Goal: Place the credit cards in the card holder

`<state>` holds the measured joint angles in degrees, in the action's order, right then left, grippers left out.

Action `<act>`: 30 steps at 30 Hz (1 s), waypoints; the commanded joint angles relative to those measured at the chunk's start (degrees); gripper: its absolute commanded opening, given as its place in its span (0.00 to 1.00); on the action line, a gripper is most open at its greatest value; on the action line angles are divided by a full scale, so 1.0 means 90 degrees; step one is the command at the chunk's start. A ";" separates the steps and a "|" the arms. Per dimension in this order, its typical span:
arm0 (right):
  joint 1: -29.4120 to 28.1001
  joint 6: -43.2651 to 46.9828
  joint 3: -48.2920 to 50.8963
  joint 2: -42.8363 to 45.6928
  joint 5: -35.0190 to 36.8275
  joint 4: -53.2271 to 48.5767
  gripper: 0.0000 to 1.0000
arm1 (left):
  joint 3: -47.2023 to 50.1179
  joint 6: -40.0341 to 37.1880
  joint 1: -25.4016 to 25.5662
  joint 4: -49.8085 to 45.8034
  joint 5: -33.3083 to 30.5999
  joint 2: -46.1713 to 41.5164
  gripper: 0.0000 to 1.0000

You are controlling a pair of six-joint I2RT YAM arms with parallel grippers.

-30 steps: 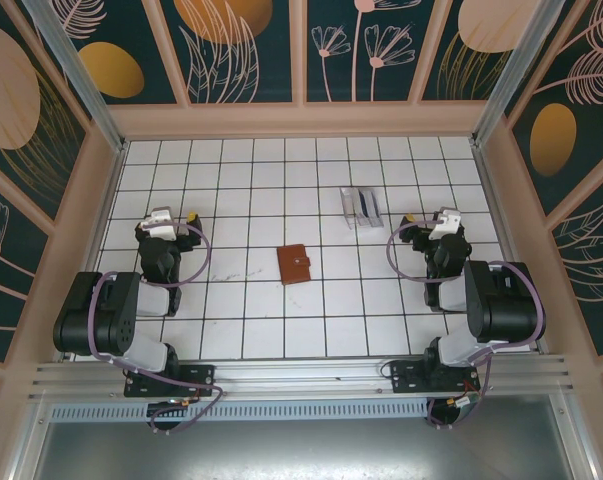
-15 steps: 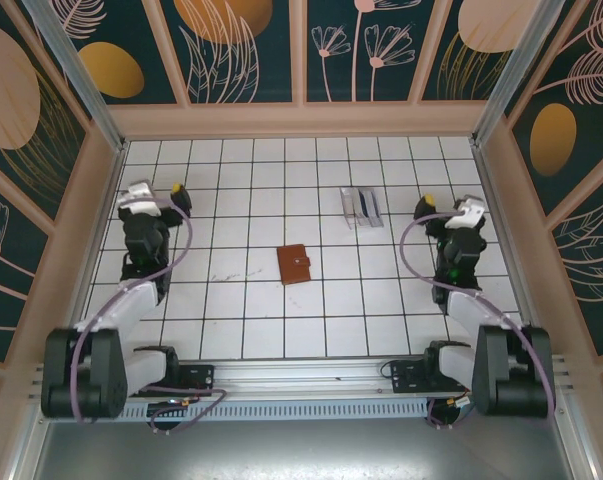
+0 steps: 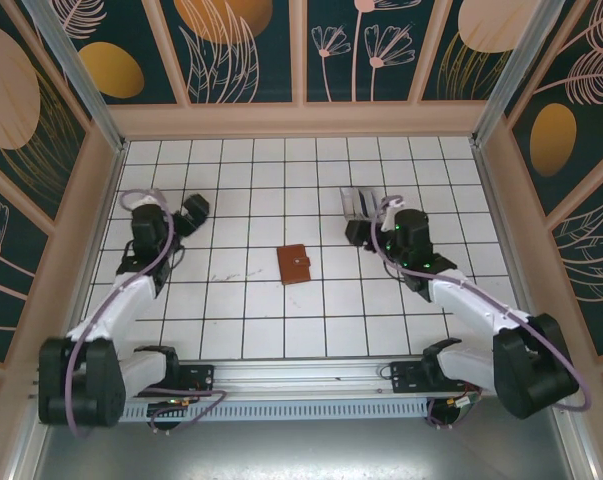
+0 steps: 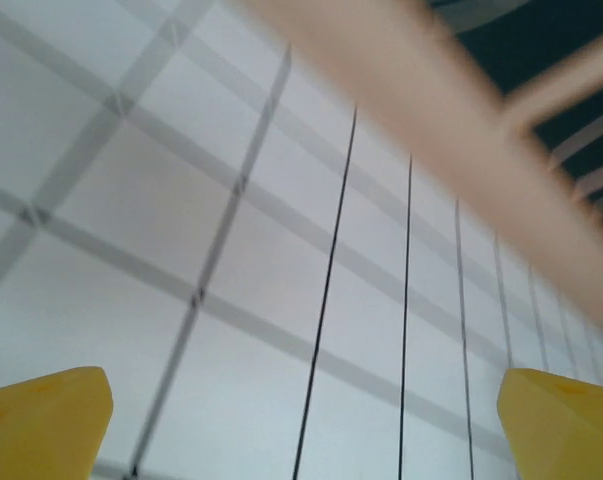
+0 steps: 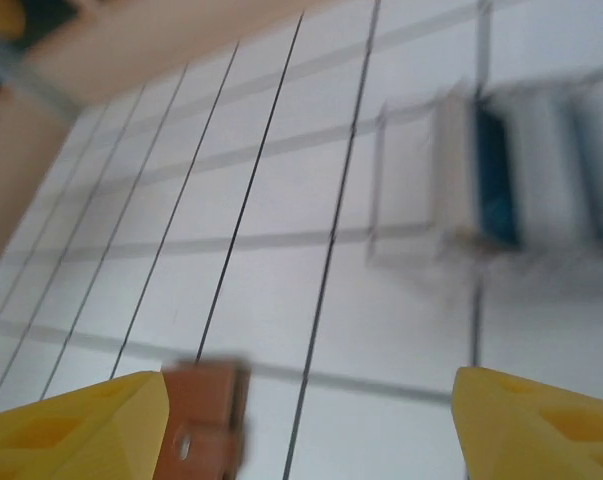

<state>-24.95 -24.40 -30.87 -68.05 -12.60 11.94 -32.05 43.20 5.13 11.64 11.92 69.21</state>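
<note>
A small reddish-brown, leather-look folding card holder [image 3: 294, 264] is seen lying flat and closed near the middle of the white tiled worktop [image 3: 251, 320]. The pale silver-grey credit cards [image 3: 358, 203], each marked with a dark stripe, are laid side by side toward the far edge, right of centre and well apart from the card holder.

The right hand [image 3: 365, 228] is held just at the near side of the credit cards, on the side facing the card holder; whether the cards are touched cannot be told from above. In the right wrist view its yellow fingertips [image 5: 76, 425] are shown spread apart at the two lower corners, with nothing clamped between them. The cards are blurred at the upper right of that view, and a corner of the card holder, with its little tab, is caught just beside the left-hand fingertip.

The left hand [image 3: 194, 211] is held over the left part of the worktop, toward the far-left corner, well apart from both the cards and the card holder. Its fingers are shown wide apart in the left wrist view, with bare tiles between them and a pale wooden rail [image 4: 431, 110] beyond.
</note>
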 commanded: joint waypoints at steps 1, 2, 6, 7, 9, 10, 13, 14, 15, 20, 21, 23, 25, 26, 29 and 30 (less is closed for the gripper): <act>-0.0259 -0.0394 -0.0121 -0.0537 -0.1178 -0.0514 0.65 | -0.0474 0.0007 0.0765 -0.0676 0.1918 0.0715 0.99; -0.0309 -0.0446 -0.0191 -0.0700 -0.1363 -0.0533 0.64 | -0.0559 -0.0036 0.0929 -0.0775 0.2116 0.0935 0.99; -0.0411 -0.0435 -0.0731 -0.1430 -0.2048 -0.0923 0.57 | -0.0775 -0.0212 0.1365 -0.1080 0.2772 0.1655 0.88; -0.0421 -0.0391 -0.0892 -0.1638 -0.2260 -0.1047 0.57 | -0.0848 -0.0337 0.1421 -0.1240 0.2932 0.1807 0.85; -0.0483 -0.0374 -0.1101 -0.1986 -0.2460 -0.1166 0.53 | -0.1012 -0.0613 0.1524 -0.1489 0.3279 0.2140 0.76; -0.0534 -0.0374 -0.1130 -0.2113 -0.2531 -0.1085 0.51 | -0.1108 -0.0724 0.1567 -0.1625 0.3386 0.2361 0.70; -0.0673 -0.0584 -0.1184 -0.2331 -0.2488 -0.0860 0.49 | -0.1400 -0.0845 0.1733 -0.1840 0.3504 0.2722 0.59; -0.0675 -0.0655 -0.1177 -0.2377 -0.2479 -0.0793 0.49 | -0.1451 -0.0840 0.1784 -0.1857 0.3490 0.2770 0.56; -0.0675 -0.0709 -0.1181 -0.2472 -0.2468 -0.0714 0.48 | -0.1493 -0.0821 0.1835 -0.1873 0.3475 0.2820 0.53; -0.1047 -0.0902 -0.1248 -0.2805 -0.2144 -0.0565 0.42 | -0.1623 -0.0655 0.1921 -0.1866 0.3390 0.3185 0.40; -0.1099 -0.0970 -0.1230 -0.2878 -0.2126 -0.0433 0.42 | -0.1648 -0.0678 0.1930 -0.1878 0.3319 0.3373 0.40; -0.1165 -0.1017 -0.1271 -0.3049 -0.2168 -0.0327 0.37 | -0.1713 -0.0774 0.1931 -0.1970 0.3133 0.3590 0.40; -0.1222 -0.1019 -0.1361 -0.3174 -0.2160 -0.0360 0.33 | -0.1860 -0.0979 0.1931 -0.2279 0.2806 0.3789 0.39; -0.1267 -0.1035 -0.1394 -0.3203 -0.2124 -0.0337 0.31 | -0.1896 -0.1036 0.1931 -0.2381 0.2682 0.3896 0.38; -0.1339 -0.1130 -0.1384 -0.3301 -0.2181 -0.0161 0.28 | -0.1832 -0.0876 0.1931 -0.2021 0.2944 0.4105 0.32; -0.1339 -0.1154 -0.1407 -0.3334 -0.2202 -0.0150 0.26 | -0.1802 -0.0733 0.1943 -0.1762 0.3222 0.4150 0.30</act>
<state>-36.36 -33.36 -41.87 -96.77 -32.45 7.99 -48.66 36.23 22.17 -5.96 39.99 103.18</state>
